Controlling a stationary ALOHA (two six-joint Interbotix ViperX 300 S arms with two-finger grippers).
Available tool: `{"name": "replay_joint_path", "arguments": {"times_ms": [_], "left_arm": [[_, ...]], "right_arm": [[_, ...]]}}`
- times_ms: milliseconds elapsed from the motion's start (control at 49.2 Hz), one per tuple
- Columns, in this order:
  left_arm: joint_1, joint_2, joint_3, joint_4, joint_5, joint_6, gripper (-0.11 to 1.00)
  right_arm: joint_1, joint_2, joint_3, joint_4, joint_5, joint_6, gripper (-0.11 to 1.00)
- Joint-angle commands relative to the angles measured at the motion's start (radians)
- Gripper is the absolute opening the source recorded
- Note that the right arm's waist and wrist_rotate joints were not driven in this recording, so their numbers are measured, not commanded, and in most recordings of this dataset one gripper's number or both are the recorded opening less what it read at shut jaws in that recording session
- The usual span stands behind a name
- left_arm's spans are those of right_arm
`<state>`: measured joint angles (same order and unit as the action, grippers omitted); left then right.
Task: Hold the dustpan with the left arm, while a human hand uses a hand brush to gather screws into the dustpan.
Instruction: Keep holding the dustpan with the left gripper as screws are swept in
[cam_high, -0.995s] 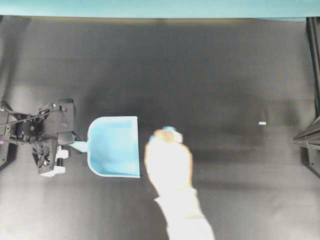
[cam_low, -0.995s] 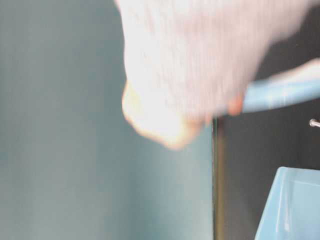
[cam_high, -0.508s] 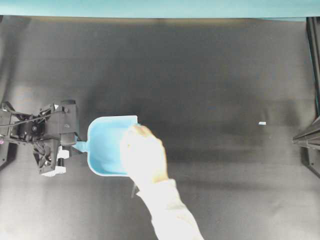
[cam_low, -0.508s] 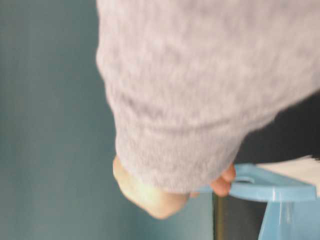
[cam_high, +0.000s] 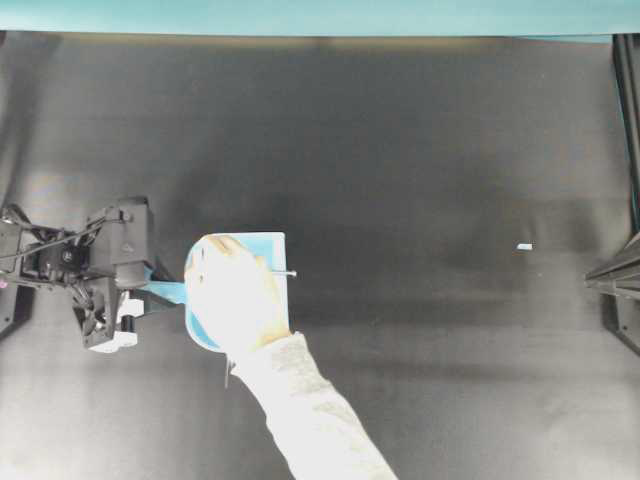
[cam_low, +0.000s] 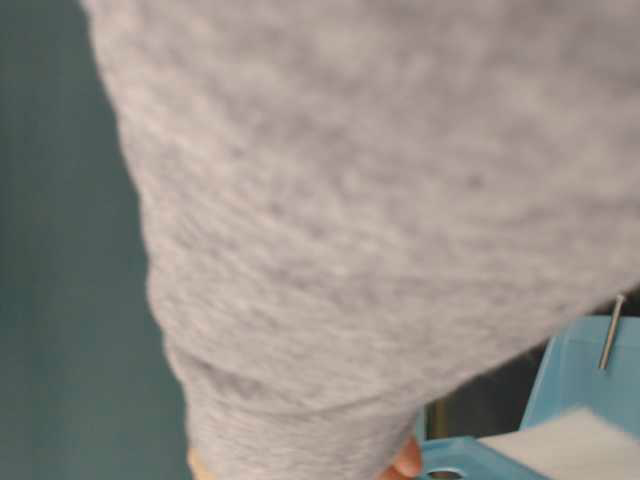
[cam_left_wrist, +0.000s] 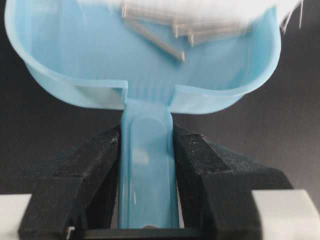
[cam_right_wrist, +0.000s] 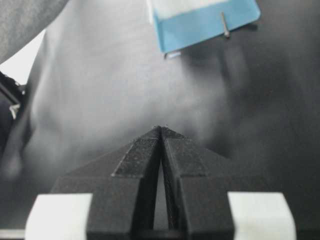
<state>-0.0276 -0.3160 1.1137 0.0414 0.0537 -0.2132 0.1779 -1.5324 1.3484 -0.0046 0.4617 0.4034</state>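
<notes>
Dustpan (cam_high: 270, 245), a light blue plastic scoop with a rounded back and a short flat handle, lies on the black table (cam_high: 430, 150) at the left of the overhead view, its wide mouth facing right. No brand, label or writing can be read on it or anywhere else in the views. The left gripper (cam_left_wrist: 147, 165) has its black fingers pressed against both sides of the handle, pinching it. Inside the scoop, the left wrist view shows several thin silver-grey screws (cam_left_wrist: 175, 30) lying near the mouth, blurred. One more long screw (cam_high: 283, 273) sticks out across the dustpan's front lip. The pale human hand (cam_high: 232, 295) in a light grey knitted sleeve (cam_low: 380, 200) covers most of the scoop from above; the brush it holds cannot be made out clearly. A small white fleck (cam_high: 524, 246) lies well apart on the right. The right gripper (cam_right_wrist: 161, 131) hangs above bare table with its fingertips pressed together.
</notes>
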Motion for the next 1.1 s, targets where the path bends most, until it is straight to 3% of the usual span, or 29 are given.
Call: {"name": "replay_joint_path", "arguments": {"times_ms": [0, 528, 934, 1076], "left_arm": [[0.005, -0.003, 0.008, 0.002, -0.032, -0.005, 0.31], [0.031, 0.021, 0.077, 0.002, -0.133, -0.005, 0.31], [0.029, 0.130, 0.080, 0.003, -0.362, -0.006, 0.31], [0.029, 0.137, 0.083, 0.002, -0.382, -0.009, 0.31]], "right_arm": [[0.000, 0.005, -0.006, -0.002, -0.006, 0.000, 0.00], [0.000, 0.005, -0.006, -0.002, -0.006, 0.002, 0.00], [0.000, 0.005, -0.006, -0.002, -0.006, 0.002, 0.00], [0.000, 0.005, -0.006, -0.003, -0.006, 0.000, 0.00]]}}
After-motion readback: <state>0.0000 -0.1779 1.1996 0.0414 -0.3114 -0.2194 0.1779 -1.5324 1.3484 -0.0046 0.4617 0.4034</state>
